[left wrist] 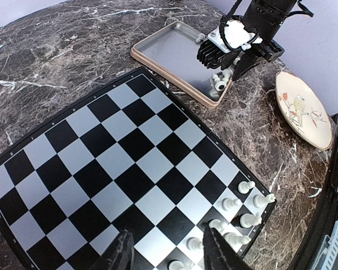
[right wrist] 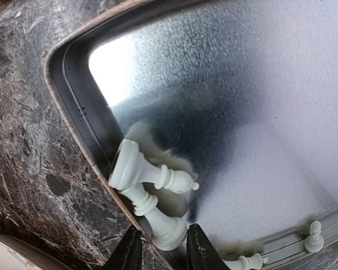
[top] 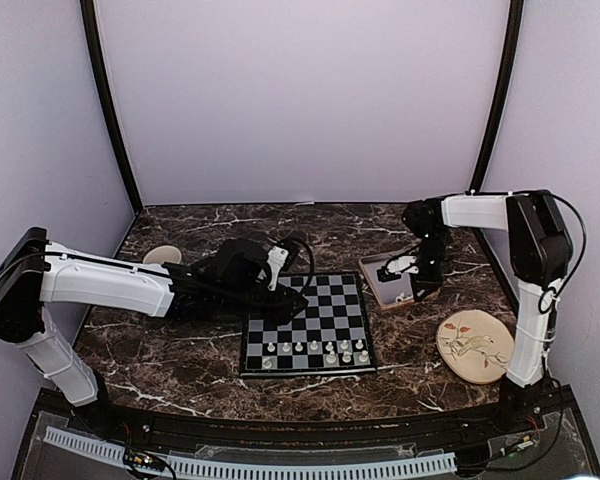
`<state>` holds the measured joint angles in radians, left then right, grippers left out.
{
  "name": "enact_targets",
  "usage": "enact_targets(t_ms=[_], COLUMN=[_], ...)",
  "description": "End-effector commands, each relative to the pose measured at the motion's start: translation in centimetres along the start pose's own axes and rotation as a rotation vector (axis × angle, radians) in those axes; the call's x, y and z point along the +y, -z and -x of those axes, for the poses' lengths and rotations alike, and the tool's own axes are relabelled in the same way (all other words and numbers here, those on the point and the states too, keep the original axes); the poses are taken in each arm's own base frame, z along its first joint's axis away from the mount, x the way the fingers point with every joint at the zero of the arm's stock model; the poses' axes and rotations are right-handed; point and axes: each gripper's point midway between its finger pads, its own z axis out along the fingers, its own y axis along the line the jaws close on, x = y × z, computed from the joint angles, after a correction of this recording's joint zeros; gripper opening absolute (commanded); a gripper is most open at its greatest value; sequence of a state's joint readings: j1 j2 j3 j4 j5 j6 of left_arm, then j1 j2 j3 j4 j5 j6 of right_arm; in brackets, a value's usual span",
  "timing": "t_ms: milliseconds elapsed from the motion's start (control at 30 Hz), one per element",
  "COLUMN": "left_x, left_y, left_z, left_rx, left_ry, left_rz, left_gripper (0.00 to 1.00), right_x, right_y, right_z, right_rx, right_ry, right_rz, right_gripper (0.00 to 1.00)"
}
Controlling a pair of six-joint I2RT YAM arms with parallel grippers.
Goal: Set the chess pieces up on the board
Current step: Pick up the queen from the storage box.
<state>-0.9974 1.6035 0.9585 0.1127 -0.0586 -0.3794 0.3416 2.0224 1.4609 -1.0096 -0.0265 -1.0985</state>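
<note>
Chess pieces [right wrist: 146, 169]: two, tipped over in tray [right wrist: 259, 112] corner, right at my right claw [right wrist: 164, 248]. Lower piece [right wrist: 149, 208]: base between my fingertips [right wrist: 129, 253], long axis running away up-left. Jaws narrow; pinched or not, cannot tell. Left claw [left wrist: 169, 253] farther off, over board [left wrist: 112, 163], gaping, empty.

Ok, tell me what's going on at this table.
Two robot arms are setting up a chess set. Several white chess pieces stand on the board's near rows. The left fingers hover open over the board, holding nothing. The right fingers are down in the tray, straddling one of two pieces lying in its corner; whether it is gripped is unclear.
</note>
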Motion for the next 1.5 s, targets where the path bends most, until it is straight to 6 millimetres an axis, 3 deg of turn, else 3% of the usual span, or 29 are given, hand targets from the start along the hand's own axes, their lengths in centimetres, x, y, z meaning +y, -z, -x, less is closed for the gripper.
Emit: enact_targets(t_ms=[0,367,600,1100,1467], left_x=[-0.1,0.0,0.0,0.1,0.0], left_y=[0.0,0.1,0.2,0.2,0.0], left_z=[-0.4,-0.7,-0.8,-1.1,-1.1], left_rx=[0.000,0.006,0.005,0.007,0.008], left_ry=[0.015,0.016,0.020,0.030,0.030], left_rz=[-0.017,-0.019,-0.023,-0.023,-0.027], left_gripper=[0.44,0.44,0.44,0.44,0.44], right_x=[0.0,0.8,-0.2,-0.8,0.2], right_y=[-1.2,1.1,2.1,-0.4,-1.8], right_z=[0.4,0.9,1.9,2.3,1.0], right_rx=[0.009,0.004,-0.041,-0.012,0.026], right_ry=[0.009,-0.006,-0.013,-0.004,0.014], right_rz=[0.022,0.102,0.069,0.047,0.046], right_gripper=[0.28,0.29,0.28,0.27,0.27])
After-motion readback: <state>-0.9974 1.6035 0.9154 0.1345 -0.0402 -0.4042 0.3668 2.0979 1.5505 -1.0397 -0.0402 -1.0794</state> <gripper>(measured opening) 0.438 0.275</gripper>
